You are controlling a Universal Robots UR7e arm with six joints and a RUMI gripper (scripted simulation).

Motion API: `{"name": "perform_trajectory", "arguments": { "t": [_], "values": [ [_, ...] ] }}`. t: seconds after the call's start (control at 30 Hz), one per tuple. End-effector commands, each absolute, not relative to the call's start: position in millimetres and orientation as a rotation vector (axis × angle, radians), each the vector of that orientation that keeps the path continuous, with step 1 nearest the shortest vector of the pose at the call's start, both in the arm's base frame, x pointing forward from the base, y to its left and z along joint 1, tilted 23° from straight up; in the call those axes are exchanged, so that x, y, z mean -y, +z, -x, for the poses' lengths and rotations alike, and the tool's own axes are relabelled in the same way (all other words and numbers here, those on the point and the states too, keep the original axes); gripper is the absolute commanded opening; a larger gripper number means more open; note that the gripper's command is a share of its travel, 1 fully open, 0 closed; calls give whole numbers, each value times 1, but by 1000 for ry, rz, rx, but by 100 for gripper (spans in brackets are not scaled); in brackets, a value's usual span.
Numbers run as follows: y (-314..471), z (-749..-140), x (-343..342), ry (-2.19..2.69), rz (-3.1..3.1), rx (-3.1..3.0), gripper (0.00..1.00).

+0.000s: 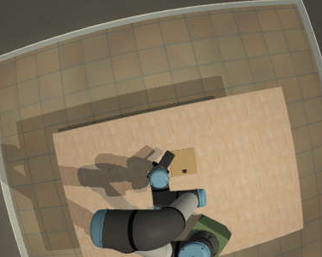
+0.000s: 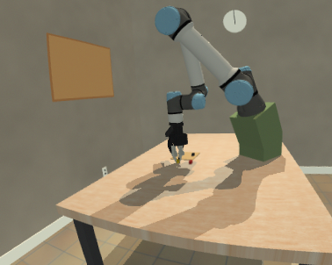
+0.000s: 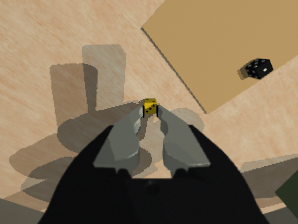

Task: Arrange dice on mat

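The end effector [image 3: 150, 114] is nearly closed, its two grey fingers pinching a yellow die [image 3: 150, 107] at their very tips. The die sits between the fingertips, over bare wood just off the near-left edge of the mat [image 3: 220, 35]; whether it touches the counter [image 3: 40, 35] cannot be told. It is a cube, so it has no long axis; in the wrist view it is turned slightly, one corner edge facing the camera, with dark pips on its faces too small to count.

A black die [image 3: 258, 68] lies flat on the mat, well apart from the fingers, up and to the right in the wrist view. White pips show on it, their number unreadable.

In the exterior view a small red die [image 2: 191, 161] rests at the near edge of the mat [image 2: 192, 154], just beside the end effector [image 2: 177, 154], which points straight down at the counter [image 2: 235, 206].

The arm rises from a green pedestal [image 2: 259, 132] at the counter's far right corner.
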State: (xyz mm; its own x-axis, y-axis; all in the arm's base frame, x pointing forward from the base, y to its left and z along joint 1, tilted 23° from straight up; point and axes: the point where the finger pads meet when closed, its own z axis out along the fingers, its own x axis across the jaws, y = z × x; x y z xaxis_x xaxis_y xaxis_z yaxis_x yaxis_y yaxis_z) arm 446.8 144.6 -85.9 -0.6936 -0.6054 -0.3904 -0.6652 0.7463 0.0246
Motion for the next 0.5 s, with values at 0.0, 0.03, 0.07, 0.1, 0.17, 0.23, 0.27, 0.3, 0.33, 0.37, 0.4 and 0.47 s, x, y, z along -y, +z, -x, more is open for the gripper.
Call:
{"name": "perform_trajectory", "arguments": {
  "t": [0.0,0.03,0.07,0.1,0.17,0.23,0.27,0.3,0.33,0.37,0.4,0.47],
  "values": [
    [-82,-448,-144,229,979,-2585,0],
    [-81,-448,-143,229,979,-2585,0],
    [-80,-447,-143,229,979,-2585,0],
    [-79,-447,-143,229,979,-2585,0],
    [-76,-446,-142,229,979,-2585,0],
    [-72,-445,-140,229,979,-2585,0],
    [-72,-445,-140,229,979,-2585,0],
    [-72,-445,-140,229,979,-2585,0],
    [-69,-444,-140,229,979,-2585,0],
    [-67,-443,-139,229,979,-2585,0],
    [-65,-443,-138,229,979,-2585,0],
    [-60,-441,-137,229,979,-2585,0]
  ]
}}
